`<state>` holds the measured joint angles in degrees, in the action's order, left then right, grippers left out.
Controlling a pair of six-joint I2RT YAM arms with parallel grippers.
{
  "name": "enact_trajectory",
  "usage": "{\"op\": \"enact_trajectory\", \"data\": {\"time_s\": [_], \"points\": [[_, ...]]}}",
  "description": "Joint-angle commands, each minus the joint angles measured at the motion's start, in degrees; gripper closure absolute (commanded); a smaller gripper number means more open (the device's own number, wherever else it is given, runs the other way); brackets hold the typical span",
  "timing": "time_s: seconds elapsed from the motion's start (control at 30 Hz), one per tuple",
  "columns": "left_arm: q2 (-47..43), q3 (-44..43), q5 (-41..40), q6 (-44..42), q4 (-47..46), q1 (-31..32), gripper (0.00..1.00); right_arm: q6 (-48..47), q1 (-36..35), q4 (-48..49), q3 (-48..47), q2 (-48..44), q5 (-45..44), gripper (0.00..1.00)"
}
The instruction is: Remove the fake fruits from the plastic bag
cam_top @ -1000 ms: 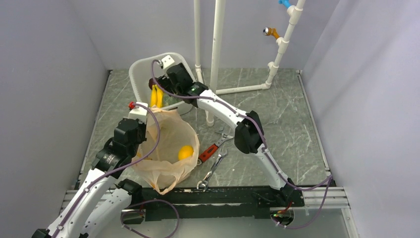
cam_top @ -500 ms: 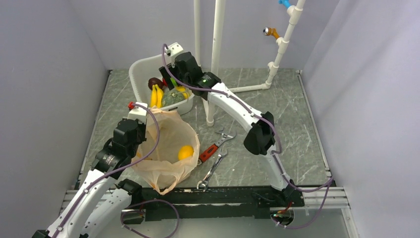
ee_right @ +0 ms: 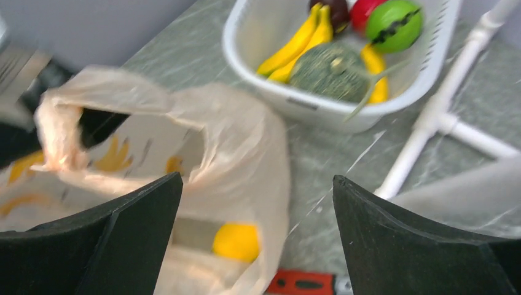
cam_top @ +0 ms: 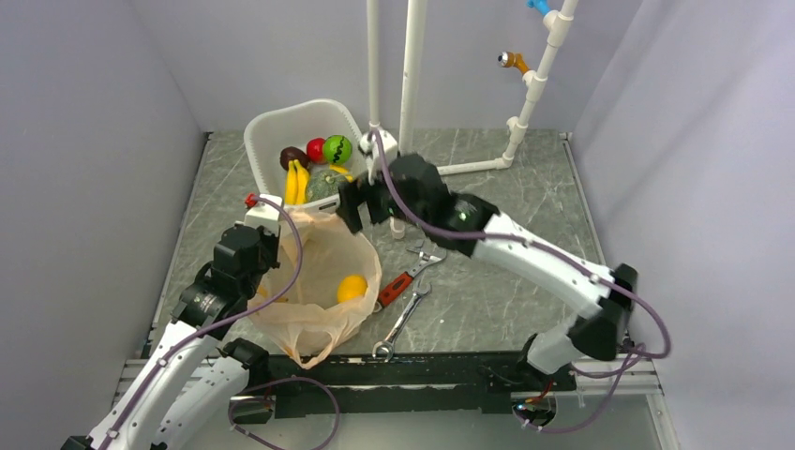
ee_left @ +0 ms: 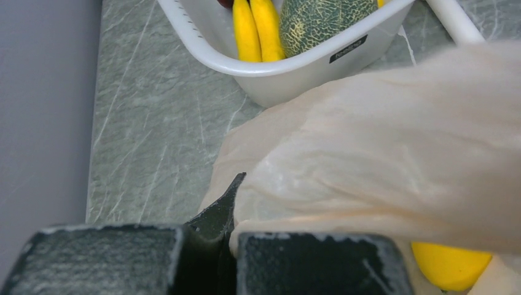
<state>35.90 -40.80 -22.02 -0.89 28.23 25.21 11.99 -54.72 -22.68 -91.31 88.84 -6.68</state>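
The plastic bag (cam_top: 319, 272) stands open at the front left, a yellow-orange ball (cam_top: 352, 288) inside it; the ball also shows in the right wrist view (ee_right: 236, 241). My left gripper (cam_top: 255, 246) is shut on the bag's left rim (ee_left: 319, 160). My right gripper (cam_top: 349, 208) is open and empty, above the bag's far rim. The white tub (cam_top: 265, 128) holds the banana bunch (cam_top: 296, 181), the dark-green squash (cam_top: 323, 185) and the green striped ball (cam_top: 337, 148).
A red ball (cam_top: 316, 149) and a maroon fruit (cam_top: 292, 157) also lie in the tub. A red-handled adjustable wrench and another wrench (cam_top: 401, 322) lie right of the bag. White pipe uprights (cam_top: 409, 84) stand behind.
My right gripper has pulled back from the tub toward the bag, leaving the green striped ball in the tub. The left gripper has kept its hold on the bag.
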Motion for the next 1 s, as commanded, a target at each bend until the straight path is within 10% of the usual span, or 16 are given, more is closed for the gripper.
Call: {"op": "enact_trajectory", "data": {"time_s": [0.0, 0.4, 0.53, 0.73, 0.97], "points": [[0.3, -1.0, 2.9, -0.5, -1.1, 0.2, 1.0, 2.6, -4.4, 7.2, 13.0, -9.7, -0.9, 0.05], [-0.7, -0.8, 3.4, -0.4, -1.4, 0.1, 1.0, 6.7, -9.9, 13.3, 42.9, -32.6, -8.3, 0.08], [-0.6, -0.7, 3.3, -0.4, -1.4, 0.2, 1.0, 7.9, -12.6, 16.4, 41.5, -26.3, -0.7, 0.34], [-0.3, -0.6, 2.8, -0.4, -1.4, 0.2, 1.0, 1.1, -24.1, 23.8, 34.6, -14.2, -1.2, 0.34], [-0.1, -0.4, 2.6, -0.4, -1.3, 0.2, 1.0, -0.4, -24.2, 9.2, 16.9, 6.0, -23.5, 0.44]]}}
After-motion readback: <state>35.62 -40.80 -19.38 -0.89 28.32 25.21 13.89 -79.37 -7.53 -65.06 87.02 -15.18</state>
